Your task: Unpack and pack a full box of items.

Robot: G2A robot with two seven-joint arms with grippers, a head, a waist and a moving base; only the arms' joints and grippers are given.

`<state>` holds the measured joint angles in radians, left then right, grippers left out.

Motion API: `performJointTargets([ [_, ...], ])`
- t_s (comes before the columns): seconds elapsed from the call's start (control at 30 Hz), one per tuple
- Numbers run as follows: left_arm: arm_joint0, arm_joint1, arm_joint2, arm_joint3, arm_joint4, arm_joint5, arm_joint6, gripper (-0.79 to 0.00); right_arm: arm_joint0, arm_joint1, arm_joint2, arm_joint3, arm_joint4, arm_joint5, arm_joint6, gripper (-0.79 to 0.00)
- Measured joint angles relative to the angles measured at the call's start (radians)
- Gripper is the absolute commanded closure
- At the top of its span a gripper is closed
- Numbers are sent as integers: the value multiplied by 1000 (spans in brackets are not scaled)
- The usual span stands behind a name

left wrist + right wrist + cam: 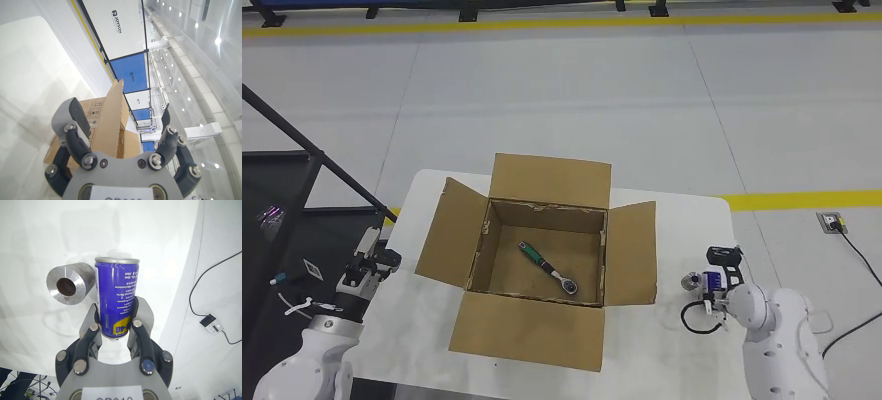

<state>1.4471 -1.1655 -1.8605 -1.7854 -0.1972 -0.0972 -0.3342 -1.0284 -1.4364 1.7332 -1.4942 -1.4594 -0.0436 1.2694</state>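
Closest up is the right claw (115, 308), clamped round the cap end of a blue spray can (117, 283), so it's only as wide apart as the can itself. The can hangs lengthwise from the claw down toward the white tabletop (47, 228); I can't tell if its base is actually touching. Just beside it, nearly rubbing the can, a chunky steel cylinder (70, 283) stands on end with a hole through the middle. All of that is out by the tabletop's right edge.

Over on the other side, the left claw (121, 111) is spread wide with nothing in it, parked just off the left flap of the cardboard box (542, 330). The box sits mid-tabletop between the two arms, all four flaps folded out. One wrench (547, 267) lies flat on its bottom, running diagonally: green handle toward the far left corner, ratchet head toward the near right. My guess is the free left claw is the better bet for it, coming in from above and turned across that diagonal.
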Motion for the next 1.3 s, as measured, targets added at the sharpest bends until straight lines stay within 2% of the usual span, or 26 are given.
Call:
performJointTargets([
  [0.17, 0, 0, 0, 0, 0, 0, 0, -785, -63, 3, 29, -197, 49, 40, -29, 0],
  [0.37, 0, 0, 0, 0, 0, 0, 0, -785, -201, -4, -1, -608, 183, 67, -159, 0],
  [0.5, 0, 0, 0, 0, 0, 0, 0, -785, -212, -5, -121, -785, 191, 29, -214, 0],
  [0.6, 0, 0, 0, 0, 0, 0, 0, -785, -165, -8, -267, -809, 147, 1, -229, 0],
  [0.67, 0, 0, 0, 0, 0, 0, 0, -785, -111, -12, -373, -772, 108, -11, -218, 0],
  [0.77, 0, 0, 0, 0, 0, 0, 0, -785, 17, -28, -563, -638, 51, -12, -175, 0],
  [0.9, 0, 0, 0, 0, 0, 0, 0, -785, 215, -71, -797, -365, 29, 41, -126, 0],
  [1.0, 0, 0, 0, 0, 0, 0, 0, -785, 339, -110, -915, -154, 46, 97, -122, 0],
  [1.13, 0, 0, 0, 0, 0, 0, 0, -785, 476, -167, -1010, 119, 105, 155, -120, 0],
  [1.3, 0, 0, 0, 0, 0, 0, 0, -785, 607, -235, -1064, 426, 208, 190, -171, 0],
])
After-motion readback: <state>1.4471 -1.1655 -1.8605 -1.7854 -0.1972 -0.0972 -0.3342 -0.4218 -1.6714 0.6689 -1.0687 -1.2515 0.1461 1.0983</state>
